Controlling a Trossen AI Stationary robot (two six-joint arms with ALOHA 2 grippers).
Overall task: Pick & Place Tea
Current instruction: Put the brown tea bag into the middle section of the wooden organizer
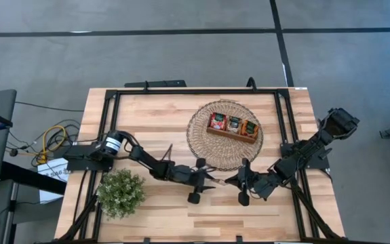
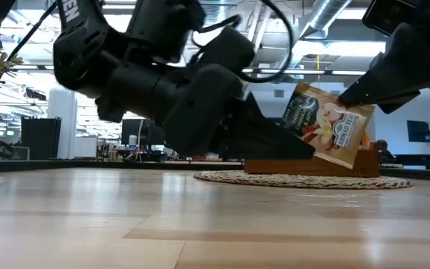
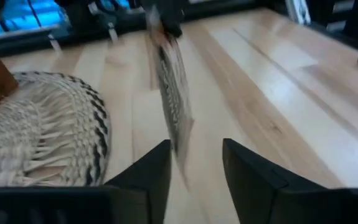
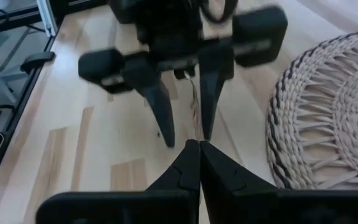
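An orange tea sachet (image 2: 327, 123) hangs tilted above the table's near middle, with my right gripper (image 4: 197, 149) shut on it. In the left wrist view the sachet (image 3: 174, 93) shows edge-on. My left gripper (image 3: 197, 165) comes level from the table's left and is open. Its two fingers stand on either side of the sachet's lower part, with a gap showing on both sides. At the far middle, a brown wooden tray (image 1: 211, 131) rests on a round woven mat (image 1: 201, 146) and holds three more sachets (image 1: 234, 124). My right gripper pinches the sachet's upper right edge (image 2: 358, 104) between its two shut fingers. It comes slanting down from the table's right side. The sachet hangs tilted below the fingers, clear of the table, its flat faces turned toward the table's near and far edges.
A bushy green potted plant (image 1: 121, 193) stands at the near left, beside my left arm. A black frame (image 1: 181, 91) runs around the tabletop. Bare wood lies near the front edge, between the plant and my right arm.
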